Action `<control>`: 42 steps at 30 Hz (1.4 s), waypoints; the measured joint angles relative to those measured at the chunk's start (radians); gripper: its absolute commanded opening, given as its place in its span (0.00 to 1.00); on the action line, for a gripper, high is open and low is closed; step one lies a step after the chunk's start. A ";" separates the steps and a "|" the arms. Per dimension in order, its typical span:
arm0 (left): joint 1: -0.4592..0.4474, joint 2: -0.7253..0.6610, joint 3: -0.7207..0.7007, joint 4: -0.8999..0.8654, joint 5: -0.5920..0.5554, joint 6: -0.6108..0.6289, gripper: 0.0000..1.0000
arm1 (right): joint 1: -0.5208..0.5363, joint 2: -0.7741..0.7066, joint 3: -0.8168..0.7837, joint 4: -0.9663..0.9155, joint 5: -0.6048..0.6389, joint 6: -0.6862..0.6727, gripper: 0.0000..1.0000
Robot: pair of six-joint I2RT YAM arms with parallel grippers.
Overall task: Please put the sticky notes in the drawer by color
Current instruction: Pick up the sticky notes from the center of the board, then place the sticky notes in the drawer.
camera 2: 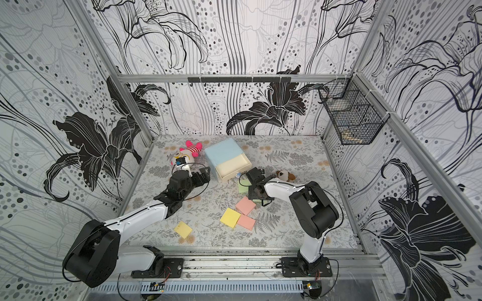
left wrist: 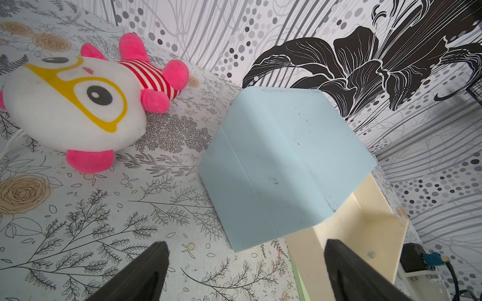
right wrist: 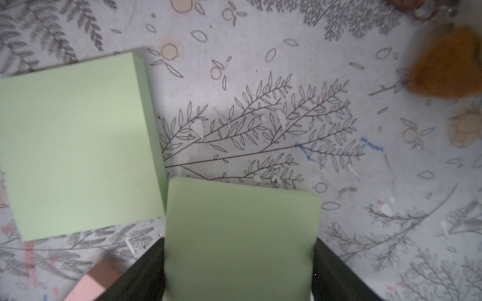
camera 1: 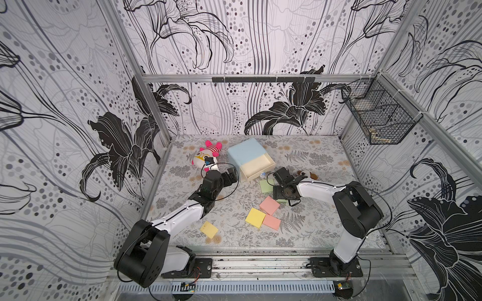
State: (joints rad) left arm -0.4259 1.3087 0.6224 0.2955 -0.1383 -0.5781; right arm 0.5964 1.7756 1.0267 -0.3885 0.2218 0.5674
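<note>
The drawer (camera 1: 245, 153) is a pale blue chest at the back middle, and its top cream drawer (camera 1: 258, 166) is pulled out with nothing visible inside. My left gripper (left wrist: 246, 243) is open beside the chest's left side, holding nothing. My right gripper (right wrist: 238, 243) is shut on a light green sticky note pad (right wrist: 240, 221), whose edges press against both fingers. Another green pad (right wrist: 75, 146) lies flat on the table beside it, just in front of the open drawer. Two salmon pink pads (camera 1: 269, 205) (camera 1: 271, 222) and two yellow pads (camera 1: 255, 217) (camera 1: 209, 229) lie nearer the front.
A pink and white plush toy (camera 1: 207, 155) lies left of the chest, behind my left wrist. A small brown plush dog (camera 1: 306, 174) sits right of my right gripper. A wire basket (camera 1: 378, 114) hangs on the right wall.
</note>
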 measured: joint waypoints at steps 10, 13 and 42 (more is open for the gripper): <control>0.000 0.000 0.000 0.000 0.000 0.000 0.98 | 0.000 -0.059 -0.004 -0.030 0.016 0.000 0.86; 0.000 0.000 0.000 0.000 0.000 0.000 0.98 | 0.000 -0.097 -0.004 -0.045 0.024 0.000 0.86; 0.000 -0.075 -0.014 0.004 -0.004 0.000 0.99 | 0.000 0.063 0.687 -0.119 -0.116 -0.389 0.88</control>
State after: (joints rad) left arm -0.4259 1.2335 0.6083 0.2993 -0.1421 -0.5781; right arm 0.5964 1.8385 1.7138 -0.5072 0.1059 0.1780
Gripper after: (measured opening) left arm 0.985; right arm 0.880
